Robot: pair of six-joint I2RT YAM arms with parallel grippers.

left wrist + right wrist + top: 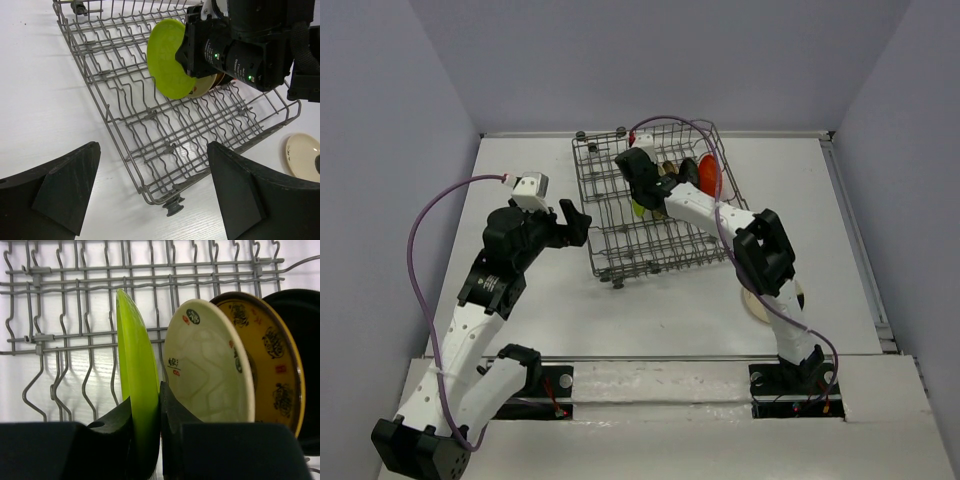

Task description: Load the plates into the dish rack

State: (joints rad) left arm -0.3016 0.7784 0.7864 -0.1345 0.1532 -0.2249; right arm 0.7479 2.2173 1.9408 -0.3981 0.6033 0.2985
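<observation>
White table (650,310), lilac walls (380,150); right end effector (146,407) pinches lime green plate (132,355).

Plates (205,365) stand in a row in the dish rack (165,148); another plate (302,156) lies on the table (35,75) outside.

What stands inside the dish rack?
Five plates on edge: lime green plate, clamped by the right gripper, then cream plate, brown-and-yellow plate, black plate, orange plate. The gripper hides several lower edges.

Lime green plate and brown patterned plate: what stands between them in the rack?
A cream plate stands upright between them, clearest in the right wrist view.
</observation>
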